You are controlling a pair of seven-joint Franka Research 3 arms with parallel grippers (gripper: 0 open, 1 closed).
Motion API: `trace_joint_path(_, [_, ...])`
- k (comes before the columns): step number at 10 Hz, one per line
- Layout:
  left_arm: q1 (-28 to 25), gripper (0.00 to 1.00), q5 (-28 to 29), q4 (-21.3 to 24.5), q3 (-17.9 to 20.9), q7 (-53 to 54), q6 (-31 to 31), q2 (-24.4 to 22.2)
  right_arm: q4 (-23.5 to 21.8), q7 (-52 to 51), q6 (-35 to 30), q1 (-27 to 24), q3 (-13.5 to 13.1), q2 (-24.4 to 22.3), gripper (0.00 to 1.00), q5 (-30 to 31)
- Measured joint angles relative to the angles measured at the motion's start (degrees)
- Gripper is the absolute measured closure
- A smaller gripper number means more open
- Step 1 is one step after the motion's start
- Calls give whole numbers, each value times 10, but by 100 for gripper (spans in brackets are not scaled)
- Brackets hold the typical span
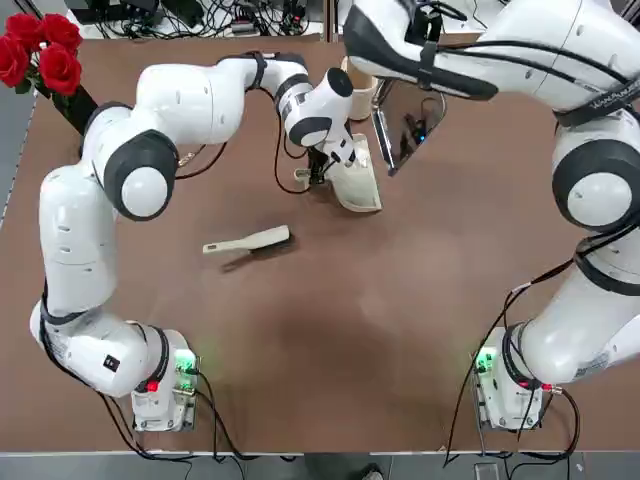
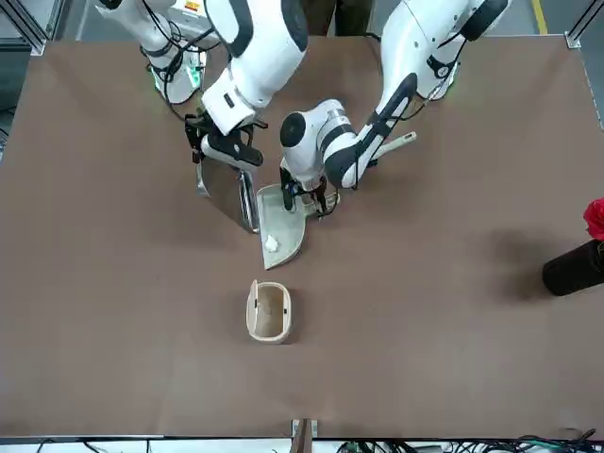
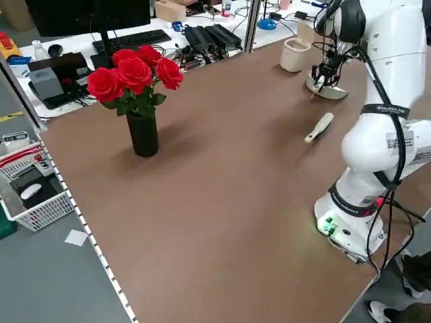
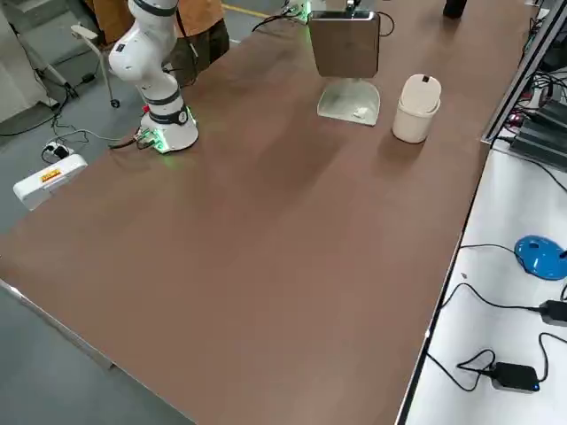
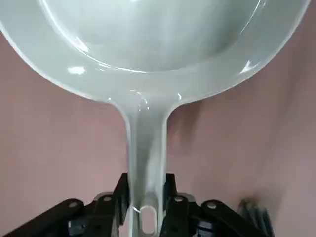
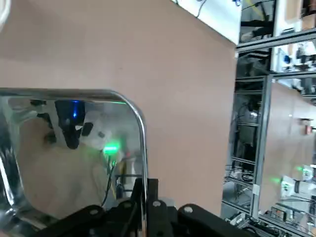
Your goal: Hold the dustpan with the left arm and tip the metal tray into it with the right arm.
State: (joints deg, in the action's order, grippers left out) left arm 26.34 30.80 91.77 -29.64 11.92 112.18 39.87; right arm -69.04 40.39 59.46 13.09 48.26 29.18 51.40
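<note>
Top view, lower centre: the hand brush [image 1: 250, 241] lies flat on your bench [image 1: 330, 330], apart from the action. Just above it, your left claw [image 1: 318, 172] is clamped on the dustpan [image 1: 357, 180] handle, the scoop held up off the bench with a white scrap [image 2: 272, 244] inside. Immediately right of it, your right claw [image 2: 229, 149] is pinched tight on the rim of the metal tray [image 2: 229, 193], held nearly on edge over the dustpan mouth. Beyond them, the cream cup [image 2: 269, 312].

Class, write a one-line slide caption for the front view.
Left claw grips the dustpan handle while right claw tips the metal tray steeply beside it.
</note>
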Motion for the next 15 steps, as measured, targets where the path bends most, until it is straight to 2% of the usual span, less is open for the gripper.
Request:
trace_joint_path(3, [-8, 68, -1, 36, -3, -12, -16, -48, 5, -48, 44, -50, -7, -21, 95, -65])
trace_joint_path(4, [-12, 68, -7, 51, -4, -13, -17, -71, 6, -65, 69, -64, -32, -31, 95, -105])
trace_joint_path(6, [-31, 68, -25, 86, -10, -14, -20, -121, 5, -110, 130, -68, -146, -69, 95, -228])
trace_joint_path(8, [-82, 68, -29, 128, -44, -14, -21, -165, -15, -161, 169, -69, -249, -113, 95, -323])
trace_joint_path(10, [-173, 68, -29, 155, -106, -4, -25, -199, -78, -206, 220, -67, -342, -161, 95, -410])
trace_joint_path(14, [-369, 68, -29, 158, -226, 54, -47, -238, -213, -362, 312, -64, -511, -219, 95, -529])
trace_joint_path(15, [-399, 68, -29, 151, -239, 66, -47, -241, -250, -402, 340, -64, -548, -228, 95, -549])
